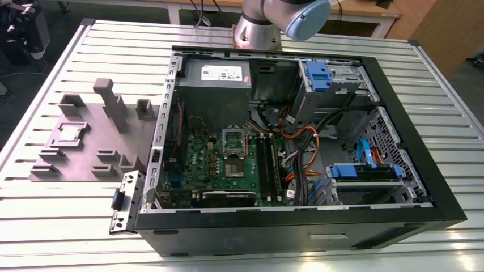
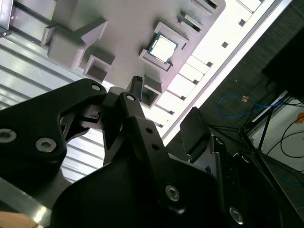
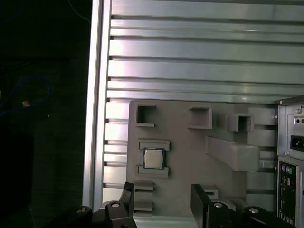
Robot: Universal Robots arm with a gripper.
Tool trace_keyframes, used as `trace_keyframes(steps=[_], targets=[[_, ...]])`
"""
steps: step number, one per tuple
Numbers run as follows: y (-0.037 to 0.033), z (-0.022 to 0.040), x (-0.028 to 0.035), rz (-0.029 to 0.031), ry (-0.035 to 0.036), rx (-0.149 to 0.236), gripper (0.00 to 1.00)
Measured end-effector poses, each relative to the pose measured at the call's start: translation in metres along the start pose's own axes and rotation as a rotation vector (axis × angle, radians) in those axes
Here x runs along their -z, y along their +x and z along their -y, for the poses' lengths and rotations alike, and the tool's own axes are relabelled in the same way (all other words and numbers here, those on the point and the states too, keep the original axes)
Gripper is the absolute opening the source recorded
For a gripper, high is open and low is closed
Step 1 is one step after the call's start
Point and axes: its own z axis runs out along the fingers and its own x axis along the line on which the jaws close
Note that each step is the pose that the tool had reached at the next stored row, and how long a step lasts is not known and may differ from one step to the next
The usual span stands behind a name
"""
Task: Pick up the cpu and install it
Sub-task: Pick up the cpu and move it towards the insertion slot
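While the cpu [image 1: 69, 134] lies untouched in its grey fixture [image 1: 83, 164] on the worktop [image 1: 431, 102], at the exterior view's left of the case [image 1: 302, 224], the fingers [image 3: 200, 202] hang spread and empty near it, so pickup and seating in the socket [image 1: 232, 140] both seem left to do

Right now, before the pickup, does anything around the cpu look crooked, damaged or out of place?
Nothing stands out. The cpu lies flat and square in its pocket on the grey fixture, and the gripper above it is open and holds nothing.
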Motion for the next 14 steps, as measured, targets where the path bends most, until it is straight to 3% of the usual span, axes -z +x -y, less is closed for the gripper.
trace_keyframes(steps=[14], targets=[[0.0000, 0.0001, -0.0023, 0.0001, -0.0032, 0.000, 0.59]])
